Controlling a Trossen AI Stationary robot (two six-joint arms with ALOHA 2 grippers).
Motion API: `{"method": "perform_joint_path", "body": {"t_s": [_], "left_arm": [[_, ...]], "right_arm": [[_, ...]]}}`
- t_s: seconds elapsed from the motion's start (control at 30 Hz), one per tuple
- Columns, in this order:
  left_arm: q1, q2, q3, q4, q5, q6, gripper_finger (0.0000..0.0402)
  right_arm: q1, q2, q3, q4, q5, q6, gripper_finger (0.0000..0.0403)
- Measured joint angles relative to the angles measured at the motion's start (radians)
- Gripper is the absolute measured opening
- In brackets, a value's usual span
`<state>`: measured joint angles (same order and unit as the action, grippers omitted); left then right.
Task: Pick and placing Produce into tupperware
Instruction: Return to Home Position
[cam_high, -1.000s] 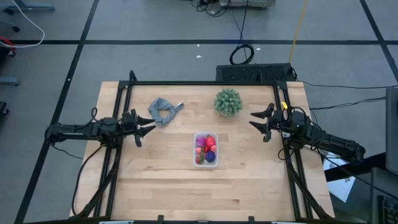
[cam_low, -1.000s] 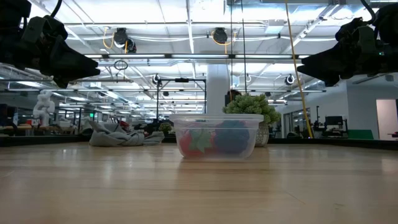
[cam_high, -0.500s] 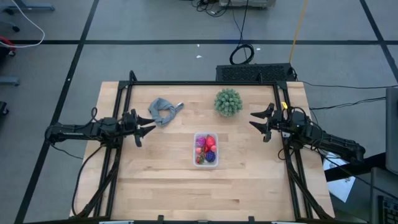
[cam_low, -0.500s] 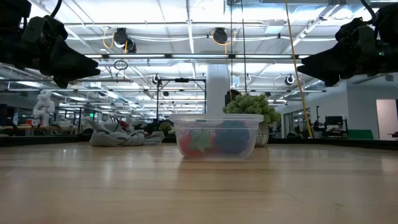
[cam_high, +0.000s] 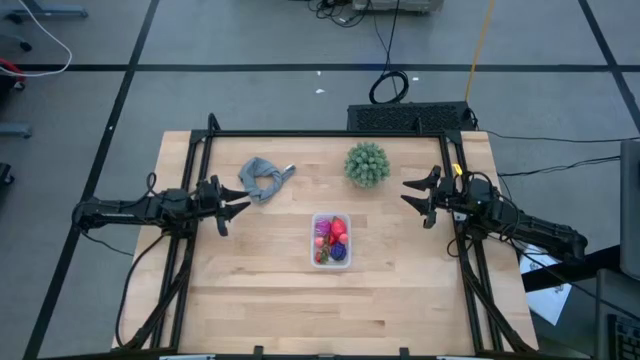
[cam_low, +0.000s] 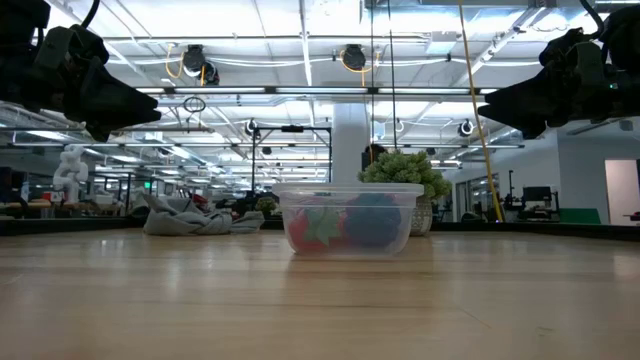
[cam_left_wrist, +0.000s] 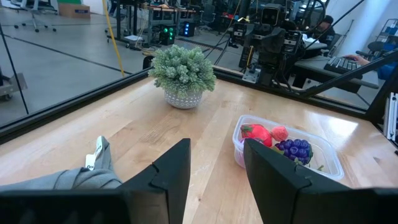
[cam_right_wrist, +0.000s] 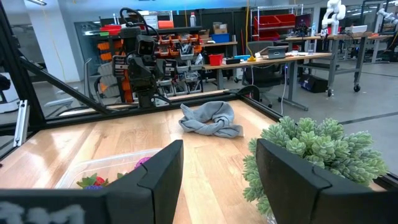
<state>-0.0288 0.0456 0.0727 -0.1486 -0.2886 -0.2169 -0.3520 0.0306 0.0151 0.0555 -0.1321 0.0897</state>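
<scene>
The produce (cam_high: 331, 238) sits in the tupperware (cam_low: 348, 190) at the centre of the table (cam_high: 400, 300). The left claw (cam_high: 246, 200) and right claw (cam_high: 405, 192) gape empty at its side edges. The tag (cam_left_wrist: 94, 159) on the cloth (cam_left_wrist: 78, 179) is too small to read.

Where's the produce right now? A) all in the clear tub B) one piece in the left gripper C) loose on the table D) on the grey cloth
A: the produce lies inside the tupperware; the left gripper and right gripper are open, holding nothing, out at either side.

Produce (cam_low: 345, 226) inside the tupperware (cam_low: 347, 190), only vague colours through its cloudy wall, low view
</scene>
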Motion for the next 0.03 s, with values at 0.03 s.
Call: {"method": "perform_joint_path", "body": {"t_s": [0.03], "left_arm": [[0.0,0.0,0.0,0.0,0.0,0.0,0.0152]], "right_arm": [[0.0,0.0,0.0,0.0,0.0,0.0,0.0193]]}}
